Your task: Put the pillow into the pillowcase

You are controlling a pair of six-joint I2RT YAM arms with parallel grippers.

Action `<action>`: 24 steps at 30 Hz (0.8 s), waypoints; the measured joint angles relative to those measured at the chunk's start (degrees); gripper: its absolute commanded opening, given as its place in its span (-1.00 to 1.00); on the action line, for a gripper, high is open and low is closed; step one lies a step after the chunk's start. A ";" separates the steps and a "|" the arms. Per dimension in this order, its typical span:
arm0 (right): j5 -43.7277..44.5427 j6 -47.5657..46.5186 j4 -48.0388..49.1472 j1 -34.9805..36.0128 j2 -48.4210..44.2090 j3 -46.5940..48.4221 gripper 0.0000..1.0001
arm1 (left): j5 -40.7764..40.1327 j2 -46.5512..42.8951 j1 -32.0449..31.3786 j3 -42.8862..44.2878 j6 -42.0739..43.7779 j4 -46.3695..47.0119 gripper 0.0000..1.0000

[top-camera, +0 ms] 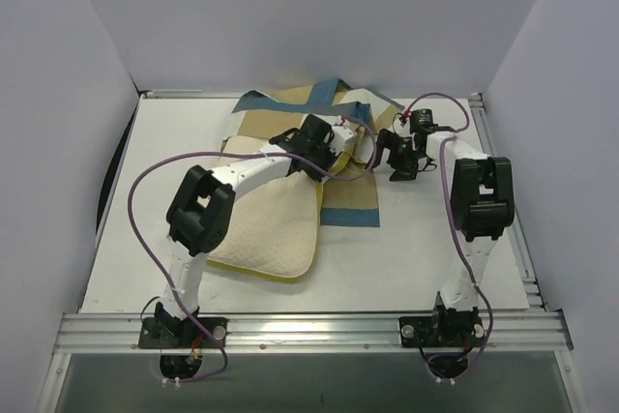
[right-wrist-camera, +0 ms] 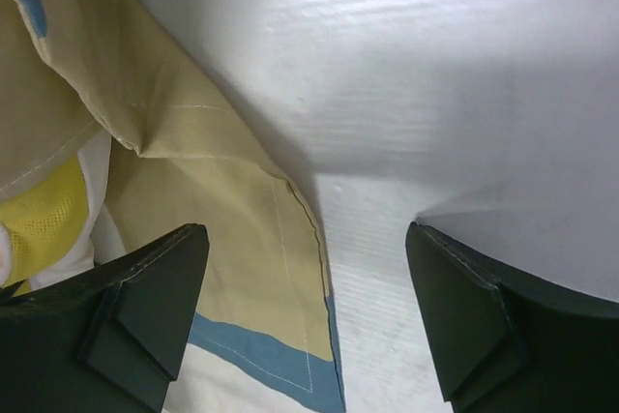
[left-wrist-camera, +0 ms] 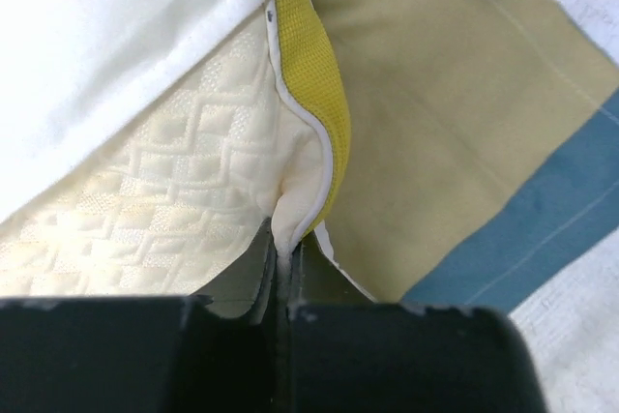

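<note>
Cream bumpy-knit rectangular pillow [top-camera: 266, 229] pinched at its yellow-piped edge.
My left gripper [left-wrist-camera: 280, 263] clamps it at one o'clock, against the blue-tan checked fabric pillowcase [top-camera: 350, 208]; my right gripper [right-wrist-camera: 305, 239] stands parted at two o'clock.

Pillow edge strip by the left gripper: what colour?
Yellow mesh edge strip with thin white piping, on the cream quilted pillow. Clearest in the left wrist view.
</note>
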 measured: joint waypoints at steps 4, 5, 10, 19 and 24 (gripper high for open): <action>-3.72 0.66 1.46 1.46 2.73 2.69 0.48 | 5.38 -1.18 3.15 0.00 -2.32 -1.03 -1.00; -5.51 1.01 1.86 1.86 3.37 3.08 0.42 | 6.36 -1.22 3.65 0.00 -3.15 -1.09 -1.00; -13.97 1.16 2.51 5.03 5.84 2.60 -0.49 | 8.70 -1.25 4.74 0.00 -8.22 -0.72 -1.00; -24.41 -1.40 -0.11 10.49 -0.31 -10.97 -1.00 | 6.88 -1.03 6.86 2.97 -25.22 0.90 -1.00; -28.00 -8.79 -6.75 10.29 -8.22 -13.29 -1.00 | 1.05 0.59 7.28 13.22 -29.20 1.14 -1.00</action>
